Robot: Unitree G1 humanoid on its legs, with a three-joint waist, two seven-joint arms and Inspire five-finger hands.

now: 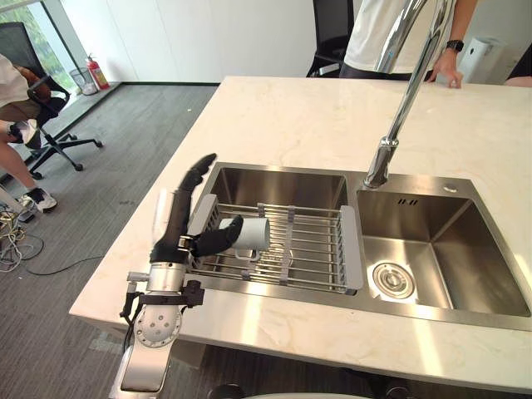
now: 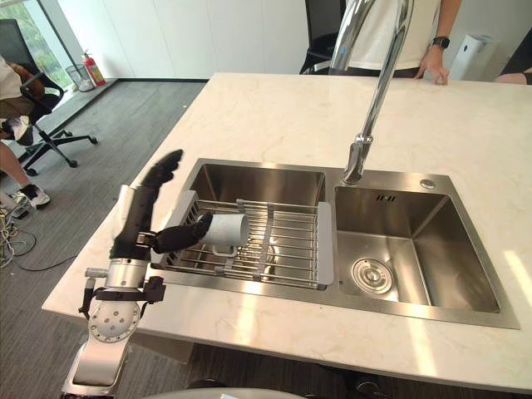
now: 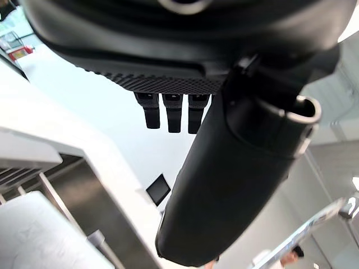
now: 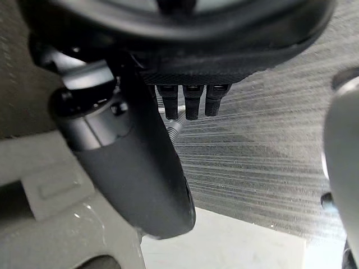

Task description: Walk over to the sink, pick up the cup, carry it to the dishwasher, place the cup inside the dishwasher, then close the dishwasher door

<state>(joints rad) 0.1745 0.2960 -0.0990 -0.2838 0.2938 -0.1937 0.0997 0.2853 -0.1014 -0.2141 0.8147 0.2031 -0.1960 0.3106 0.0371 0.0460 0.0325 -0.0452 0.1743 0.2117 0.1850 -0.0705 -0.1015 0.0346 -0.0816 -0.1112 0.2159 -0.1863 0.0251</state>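
Looking down, my left hand (image 1: 173,241) stands at the sink's (image 1: 283,184) left edge, fingers straight, thumb reaching to the white cup (image 1: 254,234) lying sideways on the rack (image 1: 320,249). Left wrist view: fingers extended, holding nothing. Right wrist view: my right hand (image 4: 185,45) hangs above grey floor (image 4: 269,168), fingers relaxed.

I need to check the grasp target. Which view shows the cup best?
The right eye view: the white cup lies on its side on the sink rack, nearly whole beside the left hand and its thumb. In the left eye view the thumb overlaps it more. The wrist views leave it unclear.
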